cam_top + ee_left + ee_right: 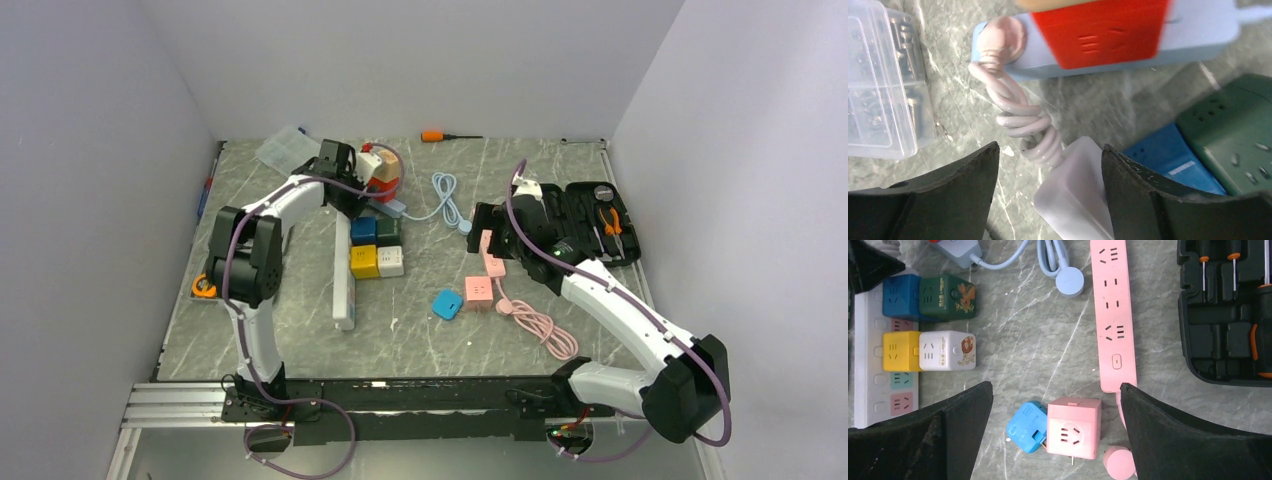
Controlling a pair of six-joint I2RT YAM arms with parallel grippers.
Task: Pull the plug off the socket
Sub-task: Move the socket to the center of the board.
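Note:
A white plug (pixel 1075 192) with a pale coiled cord (pixel 1018 117) stands between the fingers of my left gripper (pixel 1050 149). The right finger (pixel 1148 195) touches the plug's side. The left finger (pixel 948 190) stands clear of it, so the gripper is open around the plug. The socket under the plug is hidden in the left wrist view. From above, my left gripper (pixel 345 170) is at the far end of a long white power strip (pixel 344 285), by the plug (pixel 370 163). My right gripper (pixel 1055 385) hangs open over a pink cube (pixel 1073 427), holding nothing.
A red cube (pixel 1103 30) sits on a light blue socket block (pixel 1198 30) just beyond the plug. Blue (pixel 363 230), green (pixel 388 231), yellow (pixel 364 261) and white (pixel 391 261) cubes sit by the strip. Also here: a clear box (pixel 878 80), a pink strip (pixel 1113 315), a blue adapter (pixel 1025 427) and a black tool case (pixel 595 220).

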